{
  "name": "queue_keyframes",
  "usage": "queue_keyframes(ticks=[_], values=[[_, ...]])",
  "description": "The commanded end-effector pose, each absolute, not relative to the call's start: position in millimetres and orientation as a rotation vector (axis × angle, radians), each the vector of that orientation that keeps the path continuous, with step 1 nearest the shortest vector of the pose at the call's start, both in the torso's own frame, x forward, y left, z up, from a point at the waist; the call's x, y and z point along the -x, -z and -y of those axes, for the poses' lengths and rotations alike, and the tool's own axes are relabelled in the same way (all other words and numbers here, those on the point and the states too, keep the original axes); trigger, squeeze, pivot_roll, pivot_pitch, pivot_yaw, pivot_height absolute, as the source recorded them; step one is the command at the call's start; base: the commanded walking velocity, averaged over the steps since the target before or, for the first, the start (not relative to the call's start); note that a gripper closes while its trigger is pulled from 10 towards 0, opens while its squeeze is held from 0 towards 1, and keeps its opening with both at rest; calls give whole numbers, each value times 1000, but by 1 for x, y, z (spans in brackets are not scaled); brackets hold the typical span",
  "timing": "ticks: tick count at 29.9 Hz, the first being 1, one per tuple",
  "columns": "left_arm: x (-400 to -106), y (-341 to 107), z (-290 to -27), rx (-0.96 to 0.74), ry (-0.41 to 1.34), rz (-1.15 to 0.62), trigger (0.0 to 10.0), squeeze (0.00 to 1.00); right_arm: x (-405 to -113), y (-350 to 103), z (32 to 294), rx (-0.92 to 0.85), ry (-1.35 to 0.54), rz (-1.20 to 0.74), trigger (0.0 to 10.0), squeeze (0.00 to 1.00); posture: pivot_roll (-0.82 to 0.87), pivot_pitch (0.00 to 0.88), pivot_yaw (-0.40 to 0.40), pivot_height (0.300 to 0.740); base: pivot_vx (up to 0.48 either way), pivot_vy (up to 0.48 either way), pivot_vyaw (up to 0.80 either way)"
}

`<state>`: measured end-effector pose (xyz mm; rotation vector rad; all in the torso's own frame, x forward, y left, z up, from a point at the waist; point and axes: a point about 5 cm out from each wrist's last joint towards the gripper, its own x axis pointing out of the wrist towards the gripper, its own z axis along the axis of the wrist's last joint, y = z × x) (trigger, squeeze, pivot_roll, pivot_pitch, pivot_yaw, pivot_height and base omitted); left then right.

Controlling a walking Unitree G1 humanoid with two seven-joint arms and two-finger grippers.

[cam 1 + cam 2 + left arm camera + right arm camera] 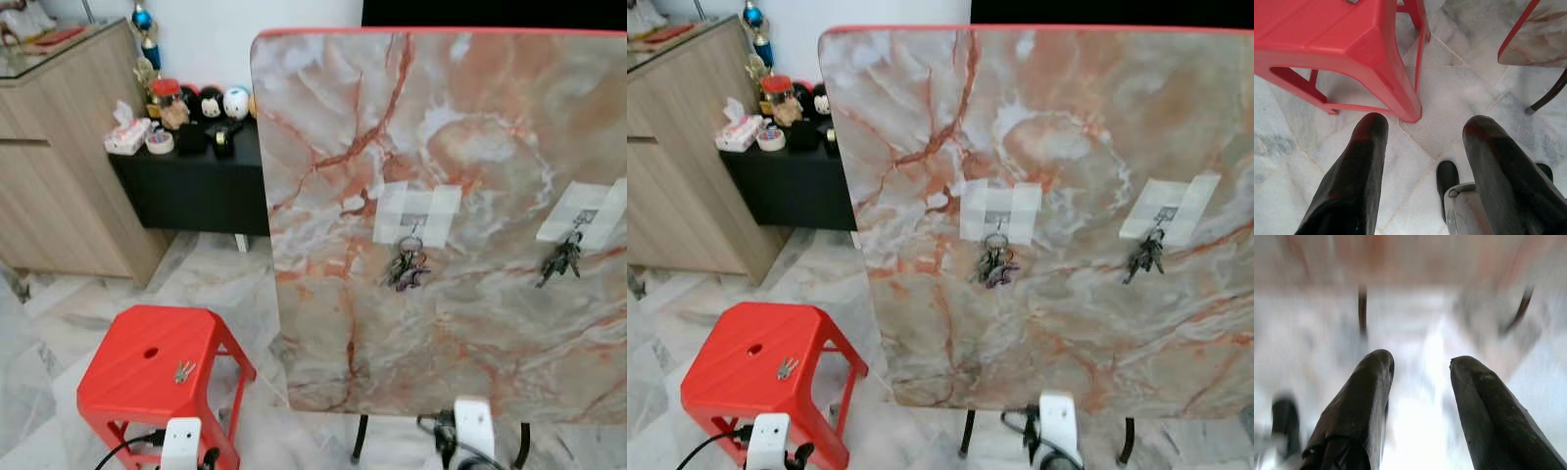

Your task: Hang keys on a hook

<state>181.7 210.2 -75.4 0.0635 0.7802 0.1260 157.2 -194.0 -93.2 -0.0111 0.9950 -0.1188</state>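
A small bunch of keys (184, 371) lies on top of a red plastic stool (127, 392) at the lower left. An upright marble-patterned board (451, 215) carries two taped hooks (415, 219) (582, 217); a key bunch (406, 266) hangs from the left one and another key bunch (560, 260) from the right one. My left gripper (1422, 132) hangs low beside the stool's leg (1406, 100), open and empty, above the floor. My right gripper (1420, 367) is open too, over the floor below the board; its view is blurred.
A black low cabinet (196, 181) with toys and a tissue pack stands behind the stool, next to a wooden cupboard (59, 166). The board stands on thin dark legs (359, 439). The floor is pale marble tile (59, 323).
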Motion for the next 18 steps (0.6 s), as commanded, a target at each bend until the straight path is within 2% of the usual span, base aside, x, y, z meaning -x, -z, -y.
queue_keyframes(ticks=[1, 6, 18], values=[[-180, 76, -212, -77, -115, -802, 10000, 0, -147, 98, 197, 28, 131, -1048, 10000, 0, -1, 0, 7, 740, 0, 0, 0], [-178, 77, -214, -86, -116, -810, 10000, 0, -139, 101, 201, -24, 205, -1072, 10000, 0, 11, 0, 6, 740, 0, 0, 0], [-176, 78, -217, -74, -128, -833, 10000, 0, -155, 95, 199, 36, 108, -1043, 10000, 0, 4, 0, 10, 740, 0, 0, 0]])
